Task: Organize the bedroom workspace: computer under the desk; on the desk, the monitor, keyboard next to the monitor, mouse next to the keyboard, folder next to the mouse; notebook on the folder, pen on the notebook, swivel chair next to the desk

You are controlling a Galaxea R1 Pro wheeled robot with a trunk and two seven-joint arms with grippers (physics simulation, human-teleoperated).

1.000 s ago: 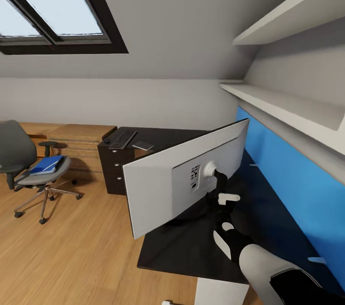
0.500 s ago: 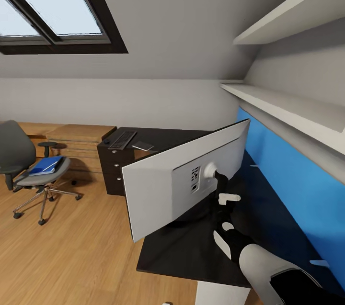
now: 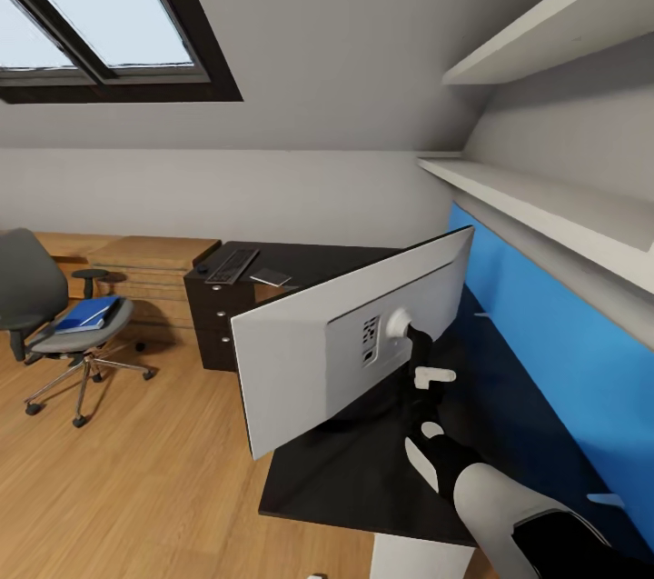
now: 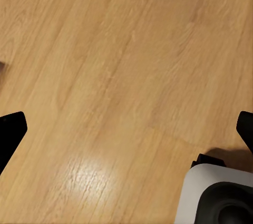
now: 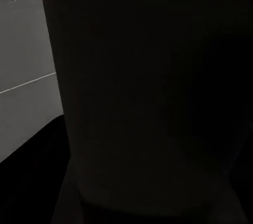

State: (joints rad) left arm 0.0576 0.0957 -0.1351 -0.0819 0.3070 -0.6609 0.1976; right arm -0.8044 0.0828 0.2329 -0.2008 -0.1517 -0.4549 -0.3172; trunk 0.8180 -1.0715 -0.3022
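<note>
Sloped grey walls, a skylight and a light wood floor framed the scene; a glossy black desk (image 3: 363, 479) ran along a blue wall panel (image 3: 545, 324).

Right gripper (image 3: 420, 388) was at the monitor's thin black stand, just behind the monitor (image 3: 336, 343), whose pale back faced the camera. Panel stood tilted over the desk's near end, directly ahead of the gripper. The right wrist view was nearly all dark, with a strip of pale casing at one side. Whether the fingers were clamped on the stand could not be told.

Left gripper (image 4: 126, 129) hung over bare floor, fingertips spread wide, holding nothing.

Well beyond the right gripper, on the desk's far end: keyboard (image 3: 232, 264), mouse (image 3: 202, 268) just beside it, and notebook (image 3: 271, 276) near both. Farther off to that gripper's left, the swivel chair (image 3: 54, 315) stood apart from the desk, blue folder (image 3: 88, 312) on its seat.

Judgement: monitor placement was in hand and unfinished. Left to do: folder to the desk, notebook stacked, pen on top, chair pulled in.
</note>
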